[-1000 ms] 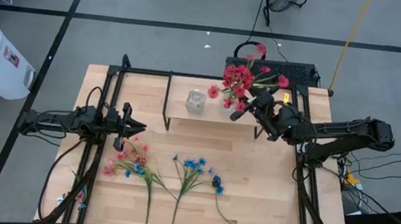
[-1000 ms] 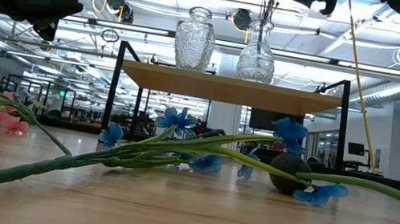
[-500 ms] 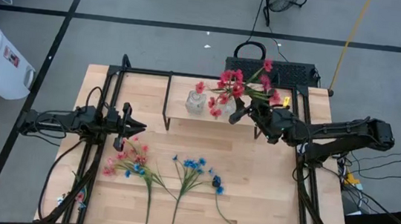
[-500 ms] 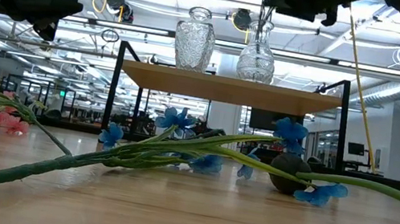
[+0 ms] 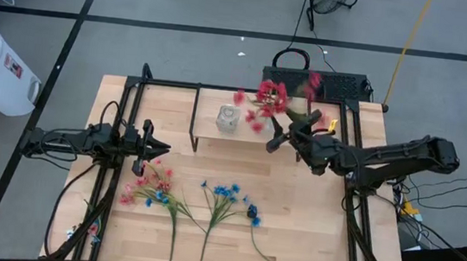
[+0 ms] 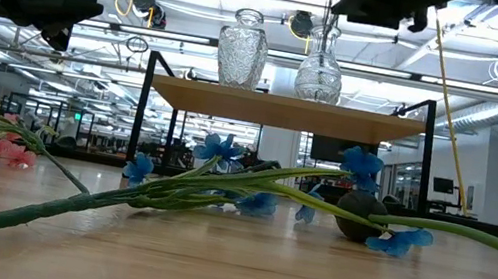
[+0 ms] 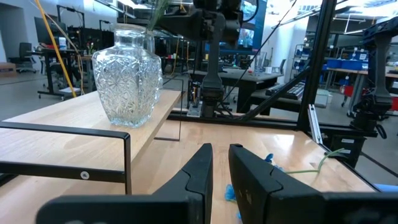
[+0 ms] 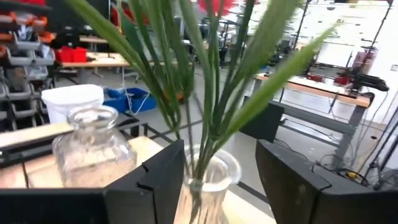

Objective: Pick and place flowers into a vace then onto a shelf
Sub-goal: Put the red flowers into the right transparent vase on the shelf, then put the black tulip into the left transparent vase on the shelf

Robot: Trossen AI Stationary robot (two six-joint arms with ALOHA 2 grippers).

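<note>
Near: blue flowers and pink flowers lie loose on the surface, awaiting pickup. Left claw hovers nearly shut, empty. Farther: right claw partly open, releasing red flowers standing in the vase on the shelf.

Both arms were matte black, jointed, with cables alongside; left gripper and right gripper had dark blocky fingers.
</note>
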